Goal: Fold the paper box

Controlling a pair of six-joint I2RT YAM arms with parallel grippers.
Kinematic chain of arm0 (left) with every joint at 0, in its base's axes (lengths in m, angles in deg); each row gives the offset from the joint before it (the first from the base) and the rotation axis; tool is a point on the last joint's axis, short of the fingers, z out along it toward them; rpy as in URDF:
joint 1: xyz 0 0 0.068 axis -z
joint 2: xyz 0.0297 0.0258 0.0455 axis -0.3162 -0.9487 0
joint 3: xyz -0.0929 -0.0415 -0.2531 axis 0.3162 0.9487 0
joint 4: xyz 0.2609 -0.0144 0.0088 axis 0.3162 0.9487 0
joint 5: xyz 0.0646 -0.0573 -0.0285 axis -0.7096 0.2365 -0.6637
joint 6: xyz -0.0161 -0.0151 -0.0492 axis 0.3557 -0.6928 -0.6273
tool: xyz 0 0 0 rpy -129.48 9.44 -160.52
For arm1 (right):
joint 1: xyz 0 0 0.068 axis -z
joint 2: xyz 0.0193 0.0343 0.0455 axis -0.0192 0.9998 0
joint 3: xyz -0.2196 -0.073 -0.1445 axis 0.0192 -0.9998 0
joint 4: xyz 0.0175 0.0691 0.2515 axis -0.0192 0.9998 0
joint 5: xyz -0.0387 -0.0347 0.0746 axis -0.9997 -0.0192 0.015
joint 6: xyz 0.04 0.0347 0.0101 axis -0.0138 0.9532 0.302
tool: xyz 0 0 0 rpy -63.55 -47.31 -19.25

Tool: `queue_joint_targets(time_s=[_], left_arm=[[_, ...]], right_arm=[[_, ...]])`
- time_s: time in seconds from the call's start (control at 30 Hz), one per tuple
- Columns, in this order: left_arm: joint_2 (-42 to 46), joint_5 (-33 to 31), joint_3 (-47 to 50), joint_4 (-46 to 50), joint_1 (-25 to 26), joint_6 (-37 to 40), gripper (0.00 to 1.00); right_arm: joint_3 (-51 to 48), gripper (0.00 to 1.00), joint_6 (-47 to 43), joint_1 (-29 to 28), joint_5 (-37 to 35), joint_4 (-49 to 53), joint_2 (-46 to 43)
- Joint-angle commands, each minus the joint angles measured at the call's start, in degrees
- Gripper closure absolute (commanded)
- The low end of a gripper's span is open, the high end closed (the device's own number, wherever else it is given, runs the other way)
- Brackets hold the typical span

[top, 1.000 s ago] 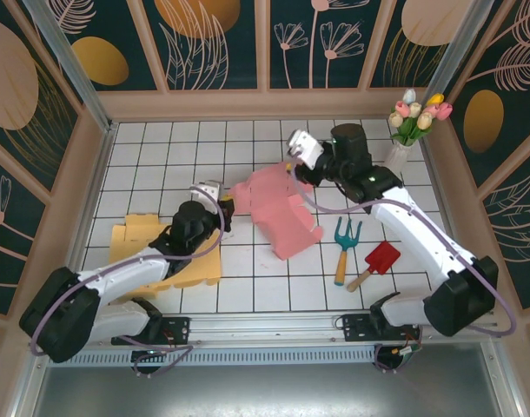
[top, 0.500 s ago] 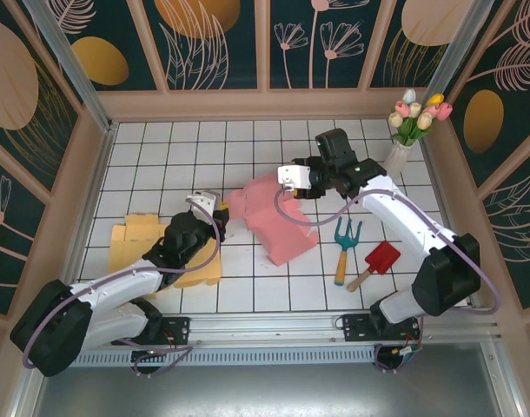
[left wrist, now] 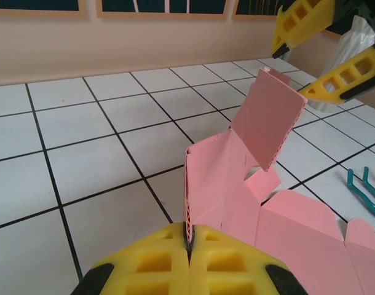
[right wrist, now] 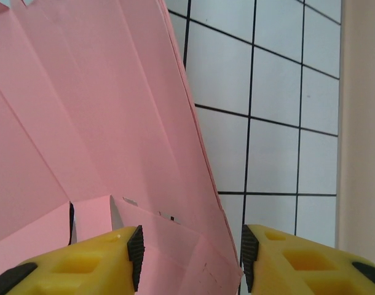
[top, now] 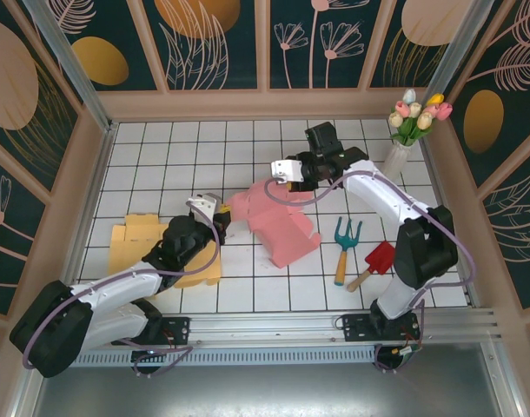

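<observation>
Nearest me, my left arm lay across a yellow cardboard sheet (top: 133, 241) and covered much of it. The left jaws (left wrist: 189, 246) were pressed fully together on the thin near edge of the pink paper box (left wrist: 236, 203). That edge vanished into the seam between the pads, so I could not see how deep it went.

The box sat near the middle of the white tiled desk (top: 161, 156), mostly opened out. One panel stood upright from my left jaws (top: 220, 219), creased panels lay flat to the right, and one flap was tilted up at the far end. From above, the box (top: 287, 233) ran from one gripper to the other.

Just right of it lay a teal hand rake (top: 345, 245) and a red trowel (top: 380, 261). In my left wrist view the rake (left wrist: 367, 184) was cut off by the picture's edge.

Farther out, my right jaws (right wrist: 190, 252) stood partly apart with the raised flap (right wrist: 101, 123) passing between them. Its lower part dropped out of the picture, and I could not tell whether either pad touched it. From above, those jaws (top: 282, 174) hung over the box's far end.

A vase of tulips (top: 406, 130) stood in the far right corner.
</observation>
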Motion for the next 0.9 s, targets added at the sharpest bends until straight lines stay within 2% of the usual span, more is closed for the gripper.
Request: queue_joint_targets(time_s=[0.0,0.17,0.6,0.87], left_arm=[[0.1,1.6,0.6,-3.8,0.2,1.1,1.0],[-0.3,2.3,0.7,-4.1,0.2,1.3,1.0],[-0.2,3.9,1.0,-4.9,0.3,1.7,1.0],[-1.1,3.7,0.7,-4.9,0.3,1.7,1.0]], right_arm=[[2.2,0.52,-2.1,1.2,2.4,1.7,0.7],[2.5,0.57,-3.0,2.4,2.9,2.6,1.6],[3.9,0.61,-4.1,3.4,4.6,4.2,4.4],[4.2,0.67,-5.2,3.4,4.5,5.8,4.8]])
